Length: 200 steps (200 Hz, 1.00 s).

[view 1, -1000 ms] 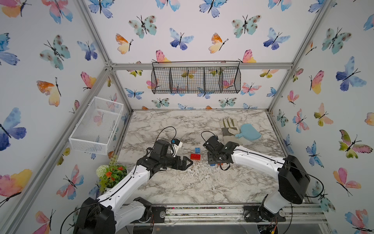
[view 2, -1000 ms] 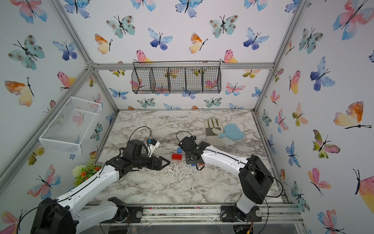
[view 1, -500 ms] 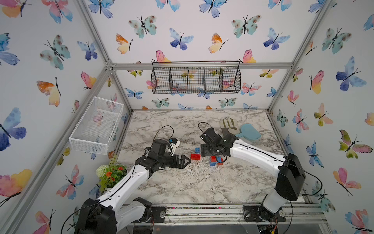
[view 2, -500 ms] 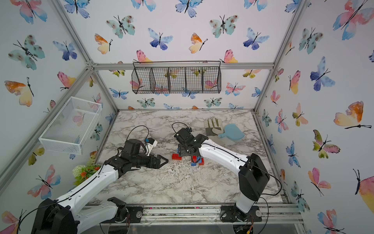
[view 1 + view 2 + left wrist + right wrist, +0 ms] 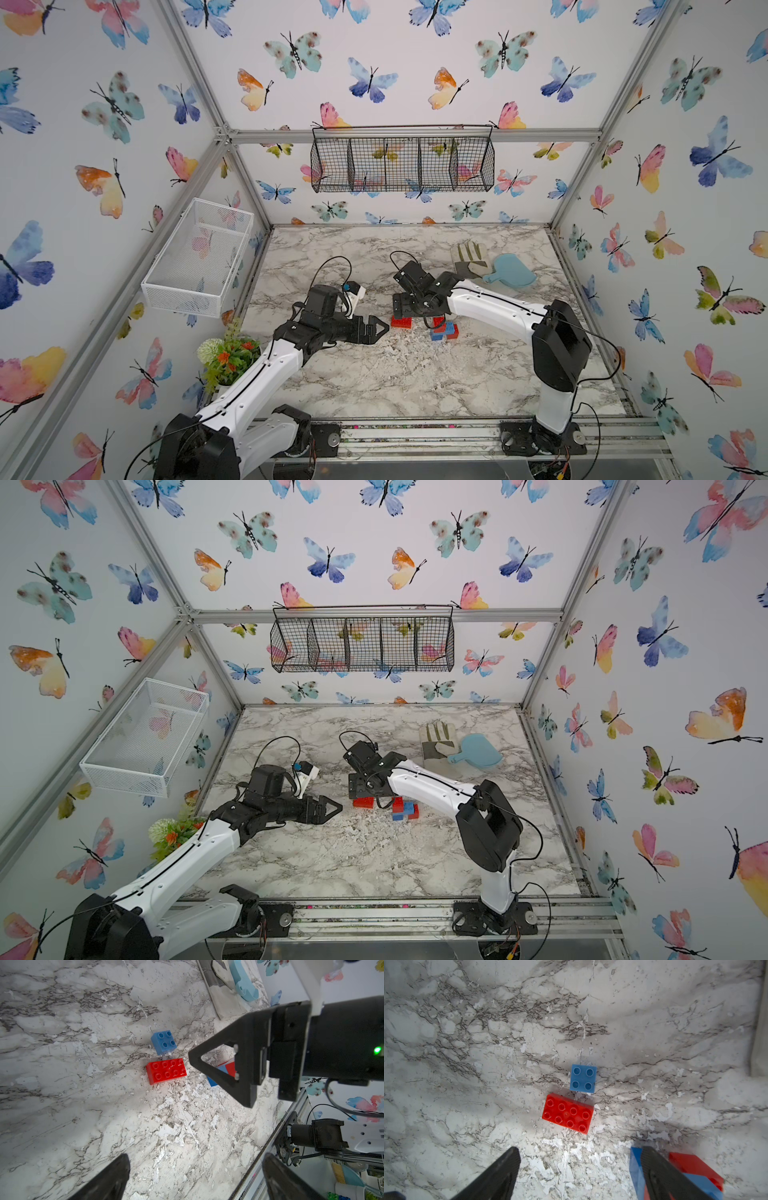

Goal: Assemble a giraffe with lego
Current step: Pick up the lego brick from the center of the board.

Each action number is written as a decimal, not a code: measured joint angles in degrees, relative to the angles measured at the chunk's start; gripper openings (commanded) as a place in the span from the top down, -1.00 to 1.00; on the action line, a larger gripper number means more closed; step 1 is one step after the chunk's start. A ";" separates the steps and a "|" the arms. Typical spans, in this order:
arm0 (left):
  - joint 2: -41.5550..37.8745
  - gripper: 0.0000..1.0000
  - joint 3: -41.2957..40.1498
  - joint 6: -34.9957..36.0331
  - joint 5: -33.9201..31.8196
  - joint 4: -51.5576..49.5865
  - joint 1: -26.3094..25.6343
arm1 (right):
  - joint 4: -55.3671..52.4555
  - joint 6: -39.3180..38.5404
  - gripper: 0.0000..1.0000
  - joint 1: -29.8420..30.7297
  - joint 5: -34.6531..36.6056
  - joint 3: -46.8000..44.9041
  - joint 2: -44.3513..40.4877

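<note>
Honestly, looks like a between-grabs moment, with the giraffe nowhere near done. Got the right gripper (image 5: 579, 1149) hovering over the counter (image 5: 467, 1053) with fingers spread wide and nothing pinched. Same deal with the left gripper (image 5: 196, 1156): spread open, empty, pointing toward the right gripper from just beside it. Found the lego (image 5: 442, 331) in three bits: a long red brick (image 5: 568, 1112) lying studs-up just ahead of the right gripper's fingertips, a small blue brick (image 5: 583, 1078) a touch further ahead and just beside the red one, and a joined-looking clump of red and blue bricks (image 5: 695, 1169) right by one right-gripper finger, partly hidden behind it. Can't tell the brick count in the clump, or whether standing or tipped over. Guessing at the step: fetching the next loose piece for the clump. Probably calls for easing the right gripper forward and down, twisting the wrist a bit to square up with the slightly skewed long red brick, then pinching across the short width. Would also want the left gripper clamping the clump before pressing anything on, otherwise expect sliding around on the slick counter.
</note>
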 measured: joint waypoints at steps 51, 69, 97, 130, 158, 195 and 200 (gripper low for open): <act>-0.61 -0.97 0.00 0.00 0.00 -0.09 0.00 | 1.64 3.78 -0.80 0.48 -0.44 3.19 5.99; -0.61 -0.97 0.00 0.00 0.00 -0.09 0.00 | 1.99 5.62 -0.81 0.70 -0.50 3.58 7.61; -0.61 -0.97 0.00 0.00 0.02 -0.09 0.00 | 2.19 7.61 -0.82 1.07 -0.48 4.81 10.29; -0.61 -0.97 0.00 -0.02 0.02 -0.09 0.00 | 2.10 9.16 -0.81 1.62 -0.48 5.62 12.63; -0.61 -0.97 0.00 -0.04 0.02 -0.07 0.00 | 1.92 9.79 -0.78 1.84 -0.35 7.50 14.67; -0.61 -0.97 0.00 -0.04 0.04 -0.07 0.00 | 0.68 10.01 -0.73 2.27 0.61 9.55 16.41; -0.61 -0.97 0.00 -0.04 0.04 -0.07 0.00 | 0.46 10.01 -0.73 2.27 0.76 9.66 16.57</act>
